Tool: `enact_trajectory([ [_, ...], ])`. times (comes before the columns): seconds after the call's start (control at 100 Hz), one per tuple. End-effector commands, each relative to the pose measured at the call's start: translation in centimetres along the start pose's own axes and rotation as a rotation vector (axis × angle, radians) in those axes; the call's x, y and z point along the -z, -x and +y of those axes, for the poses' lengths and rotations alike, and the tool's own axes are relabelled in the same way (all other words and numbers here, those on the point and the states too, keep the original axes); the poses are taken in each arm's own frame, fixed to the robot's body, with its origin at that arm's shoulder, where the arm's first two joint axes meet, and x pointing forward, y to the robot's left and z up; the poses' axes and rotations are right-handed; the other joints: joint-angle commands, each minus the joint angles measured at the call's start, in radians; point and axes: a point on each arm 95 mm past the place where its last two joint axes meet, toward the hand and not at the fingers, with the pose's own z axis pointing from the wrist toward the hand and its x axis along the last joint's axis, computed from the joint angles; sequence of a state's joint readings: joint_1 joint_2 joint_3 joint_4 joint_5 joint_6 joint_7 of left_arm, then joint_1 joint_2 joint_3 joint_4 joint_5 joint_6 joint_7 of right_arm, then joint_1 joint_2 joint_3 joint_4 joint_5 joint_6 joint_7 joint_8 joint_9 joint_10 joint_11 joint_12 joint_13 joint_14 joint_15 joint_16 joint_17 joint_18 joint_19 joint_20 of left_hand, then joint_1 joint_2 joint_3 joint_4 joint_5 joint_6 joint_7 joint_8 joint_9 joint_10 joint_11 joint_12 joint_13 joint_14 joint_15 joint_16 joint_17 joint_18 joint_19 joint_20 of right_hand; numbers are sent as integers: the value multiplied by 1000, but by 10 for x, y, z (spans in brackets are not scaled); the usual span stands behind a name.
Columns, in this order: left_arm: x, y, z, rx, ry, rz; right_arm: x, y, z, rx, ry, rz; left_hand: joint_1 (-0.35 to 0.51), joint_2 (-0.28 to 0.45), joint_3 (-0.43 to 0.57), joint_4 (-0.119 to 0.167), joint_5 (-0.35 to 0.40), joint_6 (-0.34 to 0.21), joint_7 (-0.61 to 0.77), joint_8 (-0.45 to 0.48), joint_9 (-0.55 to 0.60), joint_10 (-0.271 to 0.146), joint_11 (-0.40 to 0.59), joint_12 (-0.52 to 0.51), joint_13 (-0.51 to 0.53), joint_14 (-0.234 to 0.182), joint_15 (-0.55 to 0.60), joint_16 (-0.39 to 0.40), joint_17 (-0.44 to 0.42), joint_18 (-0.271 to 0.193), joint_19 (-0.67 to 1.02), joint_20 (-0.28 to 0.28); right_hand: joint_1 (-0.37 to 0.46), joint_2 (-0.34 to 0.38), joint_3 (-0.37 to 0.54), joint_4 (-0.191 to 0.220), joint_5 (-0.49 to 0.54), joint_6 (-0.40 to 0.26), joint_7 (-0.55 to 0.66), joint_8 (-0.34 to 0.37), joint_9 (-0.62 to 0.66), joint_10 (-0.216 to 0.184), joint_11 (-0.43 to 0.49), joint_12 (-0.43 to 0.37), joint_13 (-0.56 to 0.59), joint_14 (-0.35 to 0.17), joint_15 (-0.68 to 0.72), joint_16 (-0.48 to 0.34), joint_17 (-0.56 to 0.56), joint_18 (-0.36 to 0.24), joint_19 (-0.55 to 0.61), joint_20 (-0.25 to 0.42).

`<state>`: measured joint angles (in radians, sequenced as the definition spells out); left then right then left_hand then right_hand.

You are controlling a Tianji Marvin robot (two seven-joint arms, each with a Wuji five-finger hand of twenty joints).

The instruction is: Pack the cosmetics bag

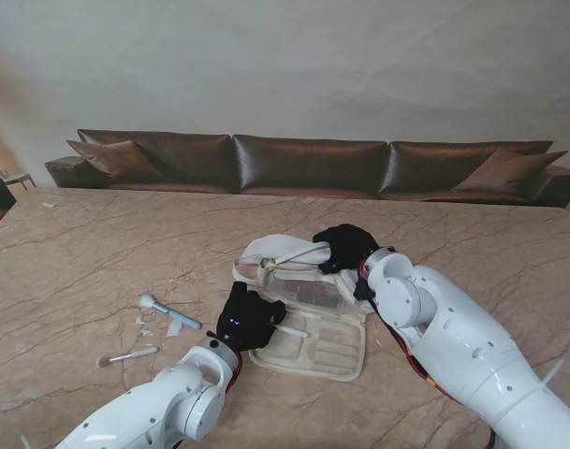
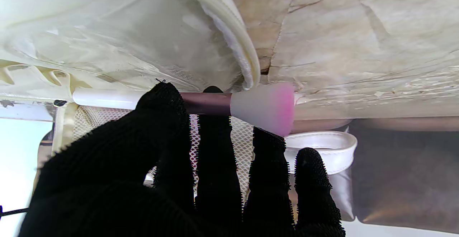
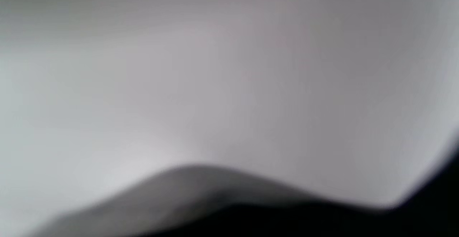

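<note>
My left hand [image 1: 245,319], gloved in black, sits nearest to me on the marble table [image 1: 88,253], its fingers [image 2: 217,172] closed on a pink-tipped brush [image 2: 263,107]. From my left wrist I see the thumb pressed on the brush's mauve collar, the white handle running off one side and the pink bristles off the other, just beside the bag's zippered rim.

Starting at my left on the table, a pink brush [image 1: 127,356] lies close to my forearm, and a blue-handled brush [image 1: 168,312] lies a little farther from me, with small white scraps between them. Both are well apart from the bag.

The cream cosmetics bag [image 1: 308,309] lies open in the middle, its near flap flat with ribbed slots, my left hand resting on its left edge.

To the right, my right hand [image 1: 344,247] grips the raised far flap of the bag. My right wrist view is only a grey blur.

A brown sofa [image 1: 308,166] runs along the far wall.
</note>
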<state>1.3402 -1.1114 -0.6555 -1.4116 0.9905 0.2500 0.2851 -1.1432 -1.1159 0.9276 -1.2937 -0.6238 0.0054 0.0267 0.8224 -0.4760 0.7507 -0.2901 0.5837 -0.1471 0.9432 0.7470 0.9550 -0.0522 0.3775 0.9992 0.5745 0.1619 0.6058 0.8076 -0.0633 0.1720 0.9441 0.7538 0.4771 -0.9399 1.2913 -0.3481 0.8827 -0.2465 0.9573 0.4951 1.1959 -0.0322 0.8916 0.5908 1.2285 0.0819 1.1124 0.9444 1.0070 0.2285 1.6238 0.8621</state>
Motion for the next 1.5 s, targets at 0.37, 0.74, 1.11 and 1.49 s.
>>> enact_trajectory([
  [0.37, -13, -11, 12, 1, 28, 5, -4, -15, 4, -11, 14, 33, 18, 44, 64, -5, 85, -24, 101, 64, 28, 6, 13, 26, 17, 17, 23, 28, -10, -24, 25, -3, 145, 124, 95, 60, 43, -151, 109, 22, 20, -5, -16, -12, 50, 11, 48, 5, 26, -6, 53, 0],
  [0.74, -17, -21, 13, -3, 17, 17, -5, -17, 3, -18, 11, 36, 19, 45, 63, -6, 80, -18, 107, 54, 28, 8, 26, 29, 16, 20, 32, 34, -14, -12, 35, -4, 146, 123, 96, 60, 43, -152, 109, 23, 20, -5, -16, -12, 50, 10, 48, 5, 26, -6, 53, 0],
  [1.11, -20, -33, 14, 10, 5, 35, -6, -18, 2, -22, 13, 36, 18, 45, 61, -4, 79, -14, 110, 43, 28, 7, 35, 28, 18, 24, 38, 38, -15, -2, 43, -2, 146, 124, 96, 60, 44, -150, 110, 23, 21, -5, -16, -12, 51, 11, 48, 5, 26, -6, 53, -1],
  [1.49, -20, -63, 11, 35, -45, 61, -6, -20, 0, -29, 14, 28, 5, 16, 90, 3, 103, 2, 106, -12, 50, 23, 32, 1, 45, 39, 58, 47, 1, 35, 78, 14, 146, 124, 97, 60, 44, -150, 108, 23, 22, -1, -16, -14, 57, 10, 50, 5, 36, -7, 56, -2],
])
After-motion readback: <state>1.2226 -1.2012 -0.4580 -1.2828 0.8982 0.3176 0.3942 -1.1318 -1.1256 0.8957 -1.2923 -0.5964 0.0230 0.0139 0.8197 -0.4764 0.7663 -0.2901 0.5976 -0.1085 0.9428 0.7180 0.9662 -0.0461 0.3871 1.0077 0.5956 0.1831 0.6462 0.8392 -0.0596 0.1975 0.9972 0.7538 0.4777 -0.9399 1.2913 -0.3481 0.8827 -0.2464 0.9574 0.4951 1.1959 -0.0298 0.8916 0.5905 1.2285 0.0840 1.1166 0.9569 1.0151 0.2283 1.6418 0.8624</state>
